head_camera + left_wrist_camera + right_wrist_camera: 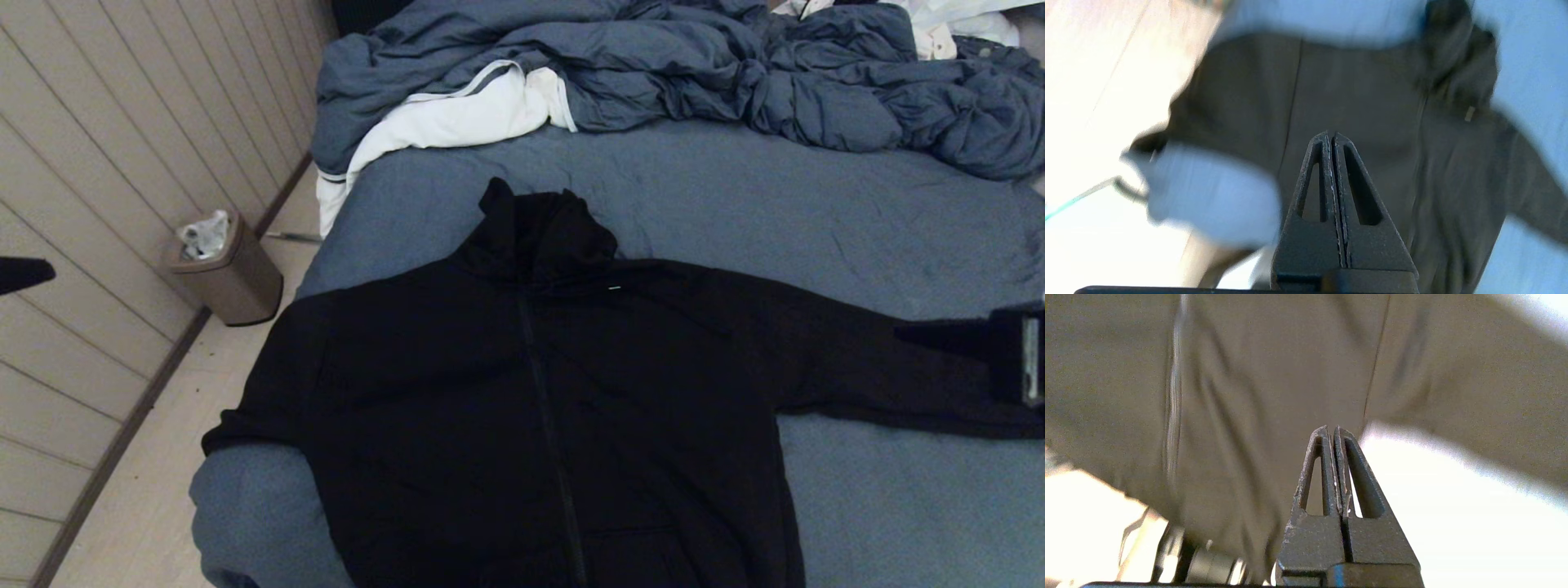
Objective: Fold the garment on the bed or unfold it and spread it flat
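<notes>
The garment (pixel 531 408), a black zip hoodie, lies spread front-up on the bed (pixel 816 204), hood toward the far end. Its left sleeve cuff reaches the bed's left edge, and its right sleeve stretches out to the right. My left gripper (pixel 45 271) hovers off the bed's left side, over the floor; in its wrist view the left gripper (pixel 1331 134) is shut and empty, high above the garment (pixel 1372 90). My right gripper (pixel 902 333) hangs above the right sleeve; in its wrist view the right gripper (pixel 1331 428) is also shut with nothing in it, above the garment (pixel 1249 375).
A crumpled blue-grey duvet (pixel 653 65) and a white cloth (pixel 457 114) fill the far end of the bed. A tan waste bin (pixel 229 273) stands on the floor by the panelled wall (pixel 98 163), left of the bed.
</notes>
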Controlling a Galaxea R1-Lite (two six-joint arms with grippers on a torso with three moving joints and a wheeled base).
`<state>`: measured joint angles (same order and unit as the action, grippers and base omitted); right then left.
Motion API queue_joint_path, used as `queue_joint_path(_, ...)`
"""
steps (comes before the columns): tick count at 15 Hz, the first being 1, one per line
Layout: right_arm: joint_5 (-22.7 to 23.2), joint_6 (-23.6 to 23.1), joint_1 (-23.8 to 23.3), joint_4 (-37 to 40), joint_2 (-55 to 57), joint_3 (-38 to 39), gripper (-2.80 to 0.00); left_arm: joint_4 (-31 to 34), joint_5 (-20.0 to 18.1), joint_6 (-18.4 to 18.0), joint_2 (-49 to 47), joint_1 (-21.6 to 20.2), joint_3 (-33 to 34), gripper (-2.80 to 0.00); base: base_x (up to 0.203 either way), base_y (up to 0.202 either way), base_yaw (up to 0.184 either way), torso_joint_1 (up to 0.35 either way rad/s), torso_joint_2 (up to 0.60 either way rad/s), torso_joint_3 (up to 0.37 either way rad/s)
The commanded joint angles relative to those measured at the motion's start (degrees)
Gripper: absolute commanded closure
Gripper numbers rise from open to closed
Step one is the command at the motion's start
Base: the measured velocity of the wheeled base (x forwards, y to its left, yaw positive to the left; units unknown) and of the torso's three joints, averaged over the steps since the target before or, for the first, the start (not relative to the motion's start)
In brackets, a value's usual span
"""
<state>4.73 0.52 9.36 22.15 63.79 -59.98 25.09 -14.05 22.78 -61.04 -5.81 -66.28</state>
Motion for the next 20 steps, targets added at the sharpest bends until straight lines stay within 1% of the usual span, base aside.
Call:
queue_joint_path(1, -0.1, 1.5, -0.1, 2.0, -6.6, 5.0, 0.00, 1.1, -0.1, -1.0, 6.9, 0.3, 5.7, 0.00, 0.000, 0.000, 0.000, 0.000, 0.00, 0.000)
queue_joint_path(3, -1.0, 3.1, -0.5, 2.4, -13.8, 10.4, 0.00, -0.4, 0.3, -5.0, 12.2, 0.4, 15.1, 0.00, 0.000, 0.000, 0.000, 0.000, 0.00, 0.000)
queue_joint_path(4, -2.1, 3.5, -0.8, 2.5, -17.0, 13.9, 0.00, -2.2, 0.8, -6.3, 15.5, 0.4, 19.1, 0.00, 0.000, 0.000, 0.000, 0.000, 0.00, 0.000)
queue_joint_path(6, -4.5, 3.7, -1.6, 2.0, -24.2, 20.4, 0.00, -5.8, 2.6, -7.8, 22.7, 0.4, 26.1, 0.00, 0.000, 0.000, 0.000, 0.000, 0.00, 0.000)
queue_joint_path(8, -5.4, 3.4, -1.7, -0.9, -33.0, 26.4, 0.00, -7.0, 4.0, -9.6, 29.0, 0.4, 31.6, 0.00, 0.000, 0.000, 0.000, 0.000, 0.00, 0.000)
queue_joint_path(10, -6.3, 1.1, -2.5, -5.8, -41.2, 34.4, 0.00, -7.6, 5.2, -12.8, 34.3, 0.3, 36.5, 0.00, 0.000, 0.000, 0.000, 0.000, 0.00, 0.000)
queue_joint_path(11, -6.8, -0.9, -4.8, -7.9, -44.6, 37.8, 0.00, -7.8, 5.4, -15.0, 36.8, 0.2, 39.1, 0.00, 0.000, 0.000, 0.000, 0.000, 0.00, 0.000)
queue_joint_path(12, -7.0, -2.8, -8.7, -9.1, -47.3, 41.0, 0.00, -7.9, 5.4, -16.7, 39.4, 0.0, 42.2, 0.00, 0.000, 0.000, 0.000, 0.000, 0.00, 0.000)
queue_joint_path(13, -7.6, -4.3, -10.7, -10.0, -49.0, 43.8, 0.00, -8.3, 5.3, -18.3, 41.1, -0.5, 45.2, 0.00, 0.000, 0.000, 0.000, 0.000, 0.00, 0.000)
queue_joint_path(14, -8.4, -4.8, -10.6, -10.6, -50.1, 46.3, 0.00, -9.6, 5.2, -19.3, 42.4, -1.0, 48.2, 0.00, 0.000, 0.000, 0.000, 0.000, 0.00, 0.000)
queue_joint_path(16, -9.0, -4.4, -10.2, -11.8, -51.1, 50.5, 0.00, -14.3, 4.0, -20.0, 42.8, -1.8, 54.5, 0.00, 0.000, 0.000, 0.000, 0.000, 0.00, 0.000)
queue_joint_path(18, -8.6, -3.6, -9.4, -15.5, -56.4, 52.6, 0.00, -20.3, 1.4, -19.5, 40.0, -2.0, 59.7, 0.00, 0.000, 0.000, 0.000, 0.000, 0.00, 0.000)
queue_joint_path(19, -7.6, -3.8, -9.3, -15.8, -60.2, 53.4, 0.00, -21.5, -0.3, -18.1, 38.0, -2.0, 60.5, 0.00, 0.000, 0.000, 0.000, 0.000, 0.00, 0.000)
queue_joint_path(20, -6.2, -3.7, -9.1, -14.9, -62.9, 53.8, 0.00, -22.4, -2.1, -16.0, 35.8, -2.0, 60.7, 0.00, 0.000, 0.000, 0.000, 0.000, 0.00, 0.000)
